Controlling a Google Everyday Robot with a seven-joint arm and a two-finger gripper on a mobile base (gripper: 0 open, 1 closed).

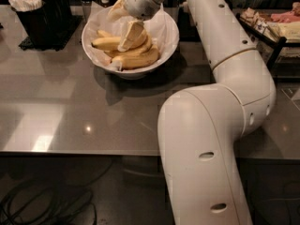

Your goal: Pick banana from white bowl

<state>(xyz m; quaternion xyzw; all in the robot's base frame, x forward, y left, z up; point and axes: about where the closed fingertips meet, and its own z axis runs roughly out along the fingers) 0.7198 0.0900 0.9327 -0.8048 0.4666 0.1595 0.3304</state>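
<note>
The white bowl (165, 40), lined with crinkled white paper, stands at the back of the grey table (70, 107). It holds a pile of yellow bananas. A long curved banana (137, 60) lies along the front of the pile, and a shorter one (106, 43) lies at the left. My gripper (129, 37) reaches down into the bowl from above and its cream tip touches the middle of the pile, just behind the long banana. It hides part of the bananas under it.
A black cutlery holder (41, 14) with white utensils stands at the back left on a black mat. My large white arm (211, 125) crosses the right half of the view. A tray with food (272, 25) is at the far right. Cables lie on the floor below.
</note>
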